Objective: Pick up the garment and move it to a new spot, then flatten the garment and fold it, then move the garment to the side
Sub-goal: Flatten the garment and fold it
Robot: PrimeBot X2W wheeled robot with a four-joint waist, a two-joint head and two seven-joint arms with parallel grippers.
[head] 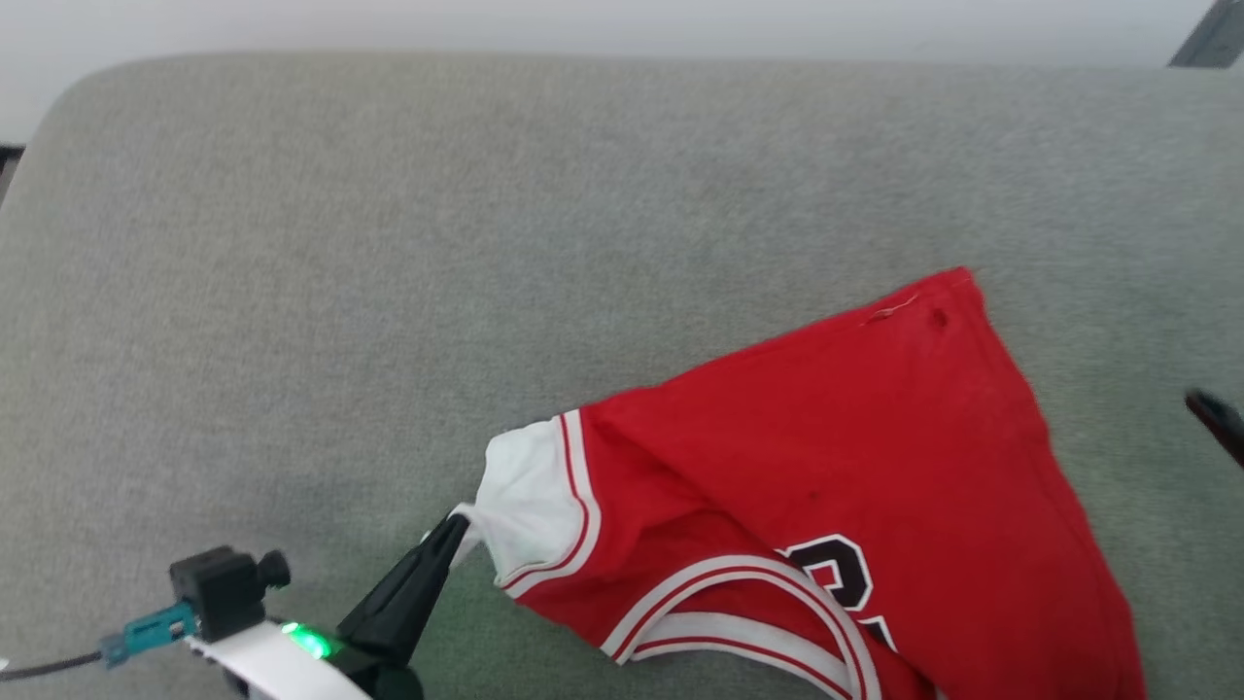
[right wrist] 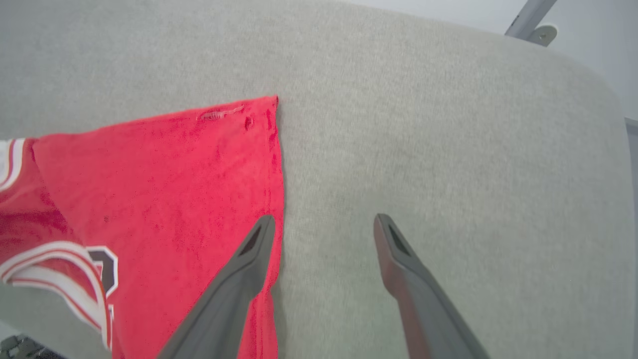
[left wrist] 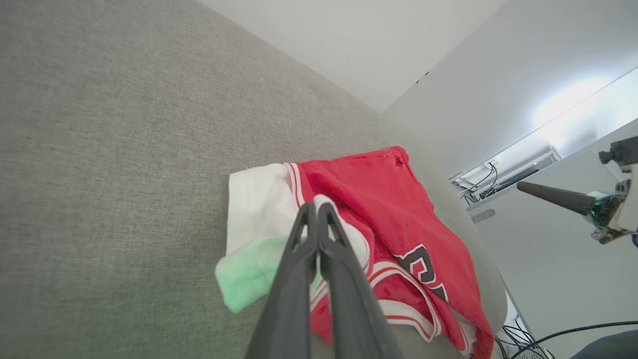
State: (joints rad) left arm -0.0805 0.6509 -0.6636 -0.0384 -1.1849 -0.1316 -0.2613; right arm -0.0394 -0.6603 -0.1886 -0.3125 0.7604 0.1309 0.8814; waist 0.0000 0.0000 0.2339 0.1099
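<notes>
The left pincer (head: 452, 530) is closed, and its fingertips pinch the outer edge of the white sleeve of the garment (head: 826, 437). The rest of the garment spreads away from that tip toward the right pincer's side. It lies rumpled on the grey cloth-covered counter (head: 389, 243), with the striped trim and black lettering nearest the robot.

In the right wrist view the right pincer (right wrist: 324, 219) stands wide open and holds nothing. One finger (right wrist: 249, 259) hangs over the straight red side edge of the garment, and the other is over bare counter just beside that edge. The garment's far red corner lies ahead of this pincer and to its inner side.

Ahead of both pincers, and out beyond the left one, the counter is open grey cloth running to its rounded far corners. In the left wrist view the lettered part of the garment lies close to the counter's edge.
</notes>
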